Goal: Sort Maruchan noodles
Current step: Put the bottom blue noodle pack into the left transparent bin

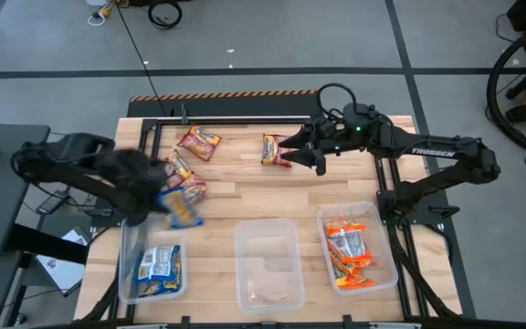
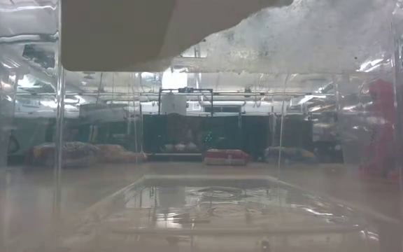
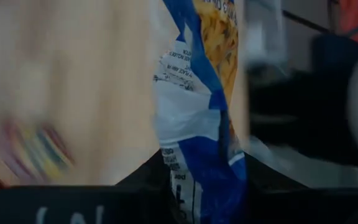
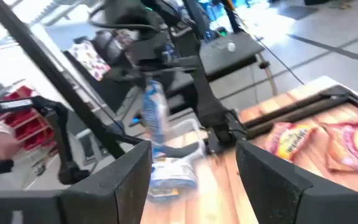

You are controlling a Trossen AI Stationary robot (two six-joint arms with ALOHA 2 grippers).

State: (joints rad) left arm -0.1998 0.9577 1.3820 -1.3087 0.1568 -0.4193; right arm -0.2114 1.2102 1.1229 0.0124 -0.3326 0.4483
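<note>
Overhead, the left pincer [image 1: 158, 194] sits at nine o'clock on the pale wooden worktop [image 1: 245, 187], clamped on a blue-and-white crinkly plastic noodle packet [image 1: 183, 208] held above the clear plastic left bin [image 1: 126, 274]. That bin holds further blue-and-white packets [image 1: 160, 265]. The clear plastic middle bin [image 1: 241, 274] shows no packet. The clear plastic right bin [image 1: 387, 265] at five o'clock holds a stack of orange packets [image 1: 347, 251]. The right pincer [image 1: 290, 149] hangs at one o'clock with its fingers spread, high above the worktop and clear of a dark red packet [image 1: 273, 149]; it has hold of nothing. Three more dark red packets [image 1: 190, 160] lie loose at eleven o'clock. "TROSSEN" reads white on the right arm [image 1: 432, 153].

Low view: the camera looks through a clear bin wall; a dark red packet [image 2: 224, 155] lies far across the worktop. Neither pincer is visible.

Left wrist view: the blue-and-white packet [image 3: 194, 112] is pinched between the dark fingers [image 3: 148, 180]. Its small print is unreadable.

Right wrist view: the open fingers [image 4: 114, 180] frame the worktop; dark red packets [image 4: 325, 142] lie below them, and the left arm carries its blue packet [image 4: 154, 115] farther off.

Judgement: orange appears sorted, blue nearly so, and about four dark red packets remain, presumably for the middle bin.
</note>
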